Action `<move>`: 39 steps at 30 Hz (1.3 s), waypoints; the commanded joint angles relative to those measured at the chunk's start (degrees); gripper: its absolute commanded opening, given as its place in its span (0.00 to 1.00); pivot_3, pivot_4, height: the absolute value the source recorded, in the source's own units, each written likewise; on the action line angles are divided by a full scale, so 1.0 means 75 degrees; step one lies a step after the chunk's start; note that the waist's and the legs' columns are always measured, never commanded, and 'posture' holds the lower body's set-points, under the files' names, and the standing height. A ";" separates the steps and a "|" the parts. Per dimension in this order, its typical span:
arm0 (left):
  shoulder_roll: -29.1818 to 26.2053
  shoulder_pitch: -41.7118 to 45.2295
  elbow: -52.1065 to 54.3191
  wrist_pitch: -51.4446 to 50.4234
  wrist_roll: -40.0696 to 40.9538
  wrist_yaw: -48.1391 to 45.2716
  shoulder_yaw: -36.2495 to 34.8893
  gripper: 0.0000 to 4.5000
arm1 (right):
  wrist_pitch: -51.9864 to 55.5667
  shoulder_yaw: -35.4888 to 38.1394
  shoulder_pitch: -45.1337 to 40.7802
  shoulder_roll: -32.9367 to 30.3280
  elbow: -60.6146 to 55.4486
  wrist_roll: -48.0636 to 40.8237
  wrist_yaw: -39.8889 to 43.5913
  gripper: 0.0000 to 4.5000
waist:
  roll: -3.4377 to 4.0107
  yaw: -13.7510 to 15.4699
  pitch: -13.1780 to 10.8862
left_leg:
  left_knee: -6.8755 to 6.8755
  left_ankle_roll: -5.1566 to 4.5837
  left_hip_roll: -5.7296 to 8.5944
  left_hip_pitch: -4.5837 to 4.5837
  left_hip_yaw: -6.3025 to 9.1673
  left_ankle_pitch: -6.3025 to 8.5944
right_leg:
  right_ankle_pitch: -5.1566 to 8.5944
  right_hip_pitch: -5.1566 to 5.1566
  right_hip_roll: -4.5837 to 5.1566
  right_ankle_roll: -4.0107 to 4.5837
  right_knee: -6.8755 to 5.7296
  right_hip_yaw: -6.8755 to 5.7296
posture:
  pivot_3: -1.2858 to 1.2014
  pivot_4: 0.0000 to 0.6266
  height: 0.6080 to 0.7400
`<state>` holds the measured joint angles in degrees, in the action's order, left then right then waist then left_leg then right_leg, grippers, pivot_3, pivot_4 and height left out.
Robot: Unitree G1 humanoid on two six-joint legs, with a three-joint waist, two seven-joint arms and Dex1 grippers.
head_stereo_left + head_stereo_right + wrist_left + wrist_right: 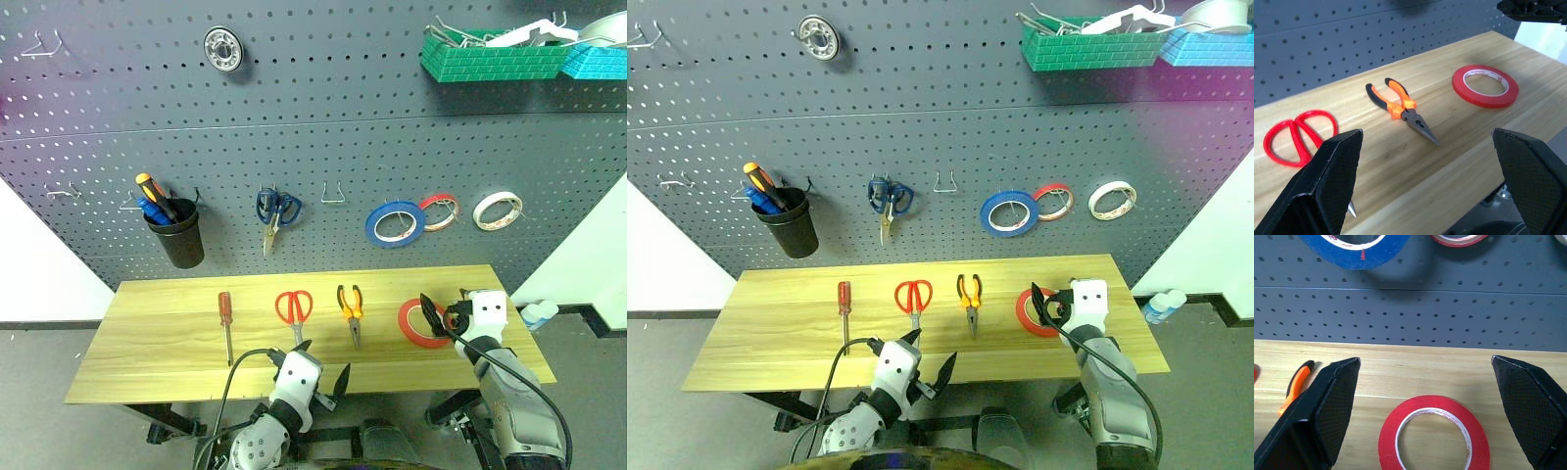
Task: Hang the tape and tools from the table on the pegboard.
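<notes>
The right end effector [443,311] hangs just above the red tape [421,323], with its two black fingers [1322,416] wide apart and nothing between them. The tape lies flat on the desk [157,333], near the right end. The left end effector [323,367] is over the front edge of the desk, below the scissors and the pliers, and its fingers [1327,181] are wide apart too, holding nothing. The pliers [351,311] with orange and black handles lie just left of the tape. The scissors [294,309] with red handles lie left of the pliers. The slim screwdriver [226,323] with the dark red handle lies left of the scissors, well apart from them. All four things rest on the desk in a row. Behind the desk stands the dark grey pegboard [313,127]. On it hang a blue tape roll [394,223], two smaller rolls beside it, blue scissors [276,211] and a black cup [176,235] with tools in it.
</notes>
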<state>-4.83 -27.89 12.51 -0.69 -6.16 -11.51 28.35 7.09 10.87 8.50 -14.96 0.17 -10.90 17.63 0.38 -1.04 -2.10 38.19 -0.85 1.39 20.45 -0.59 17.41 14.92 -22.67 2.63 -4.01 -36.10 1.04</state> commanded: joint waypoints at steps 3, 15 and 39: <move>0.0713 -0.0269 0.0841 0.0027 0.0164 -0.0025 0.1848 0.98 | -0.0032 -0.0047 -0.0120 0.0001 -0.0413 -0.0042 -0.0015 1.00 | 0.0004 0.0014 -0.0002 | -0.0006 -0.0001 0.0000 0.0001 0.0000 0.0000 | 0.0001 -0.0004 0.0000 -0.0001 -0.0001 0.0000 | 0.50 0.00 0.97; 0.0579 -0.0223 0.1177 -0.0112 -0.0125 0.0213 0.1939 0.98 | -0.0020 -0.0065 -0.0084 -0.0003 -0.0468 -0.0067 -0.0007 1.00 | 0.0005 0.0013 -0.0005 | -0.0007 0.0000 0.0000 0.0003 0.0000 0.0001 | 0.0003 -0.0006 0.0002 -0.0003 0.0001 0.0000 | 0.50 0.00 0.97; 0.0551 -0.0312 0.1237 -0.0127 -0.0135 0.0204 0.2064 0.98 | 0.0074 -0.0060 0.0096 0.0012 -0.0735 -0.0089 -0.0007 1.00 | 0.0023 0.0006 -0.0035 | -0.0015 -0.0001 -0.0001 0.0013 0.0000 0.0005 | 0.0007 -0.0013 0.0006 -0.0008 0.0013 0.0001 | 0.50 0.00 0.97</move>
<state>-5.20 -28.51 13.43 -2.24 -5.69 -9.97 28.55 7.77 10.34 9.31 -14.85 -2.34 -10.94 17.49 0.56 -0.99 -2.36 38.07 -0.86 1.38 20.55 -0.59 17.45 14.97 -22.78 2.68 -4.07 -35.99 1.05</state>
